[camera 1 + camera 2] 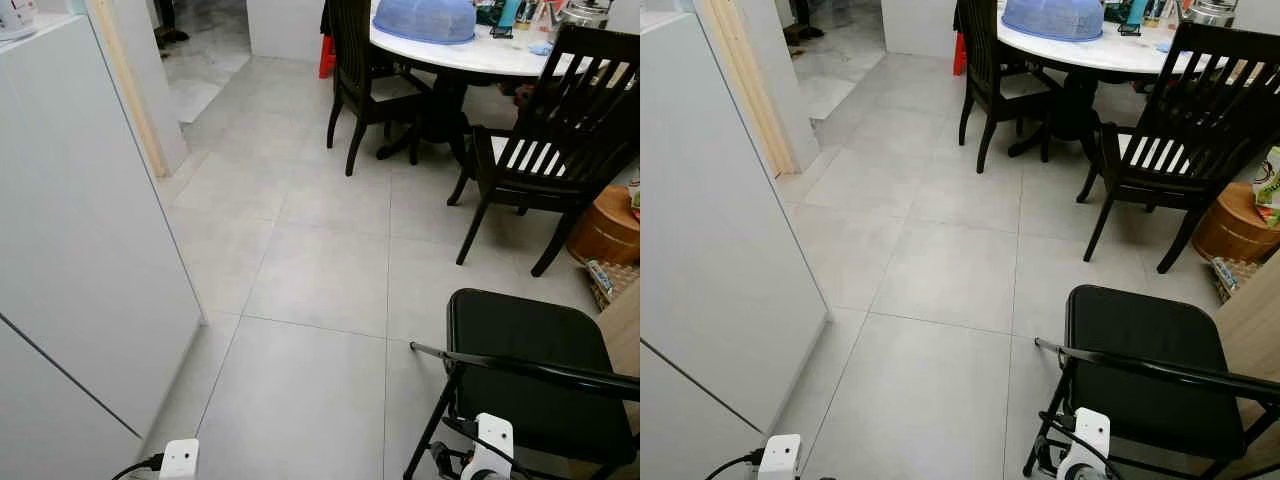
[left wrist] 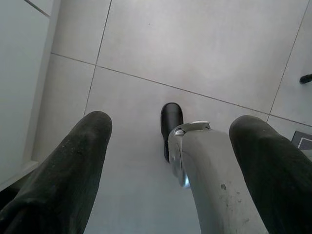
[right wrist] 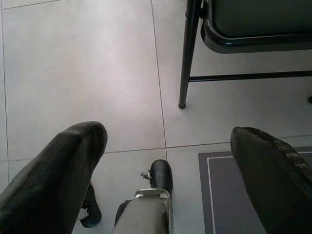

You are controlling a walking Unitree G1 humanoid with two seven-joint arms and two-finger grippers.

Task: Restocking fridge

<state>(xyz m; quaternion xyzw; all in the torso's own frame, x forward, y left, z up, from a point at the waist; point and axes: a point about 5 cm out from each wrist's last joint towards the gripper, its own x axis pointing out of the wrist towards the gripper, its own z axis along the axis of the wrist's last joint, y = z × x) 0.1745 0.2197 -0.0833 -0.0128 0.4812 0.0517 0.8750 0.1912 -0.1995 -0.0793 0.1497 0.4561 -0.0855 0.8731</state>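
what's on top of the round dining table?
On the white round table: a blue mesh food cover, with bottles and containers behind it at the frame edge, too cropped to identify. Whatever sits under the cover is hidden by its mesh.

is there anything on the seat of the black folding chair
No, the folding chair at the robot's right has a bare black seat with nothing lying on it.

The fridge (image 1: 80, 250) stands on the left, with a folding chair (image 1: 530, 370) on the right, near the camera. Farther ahead on the right, two chairs (image 1: 545, 150) stand around a table (image 1: 470, 55) bearing a food cover (image 1: 425, 18).
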